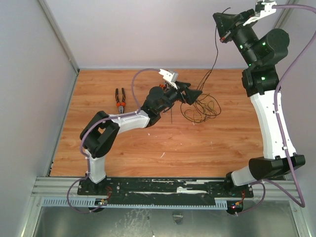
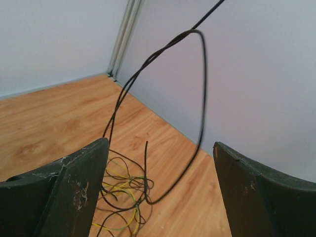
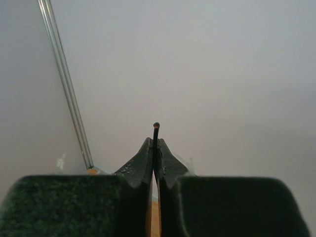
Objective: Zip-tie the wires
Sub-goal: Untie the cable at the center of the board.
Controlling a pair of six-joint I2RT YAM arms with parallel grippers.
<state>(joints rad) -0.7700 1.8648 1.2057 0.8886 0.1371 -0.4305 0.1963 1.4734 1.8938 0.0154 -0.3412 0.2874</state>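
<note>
Black fingers of my right gripper (image 3: 155, 143) are pressed fully together on one strand end, whose tip pokes just past them. I hold it high above the heap of wires (image 1: 200, 106), towards the far right corner.

From that grip the strand runs down to the heap, twisted with a second strand over part of its length. It then bows out into one large loop in front of my left gripper (image 2: 160, 148).

My left gripper stands at full spread and holds nothing. It sits just left of the heap, with the raised loop between its fingers (image 2: 79, 182) but touching neither.

The heap itself lies loose on the wooden table (image 1: 148, 143). Yellow-green strands are mixed in among the dark ones.

The zip tie (image 1: 171, 115) appears to be the short dark strip just left of the heap, under my left wrist; it is too thin to confirm. The pliers (image 1: 120, 100) lie well left of the heap.

Assessment: the wires are not yet bundled.

Recommendation:
- Keep the right grip firm and steady.
- Close the left on the twisted run low, near the heap.
- Draw gently, so the loops gather without snagging or dragging the heap.
</note>
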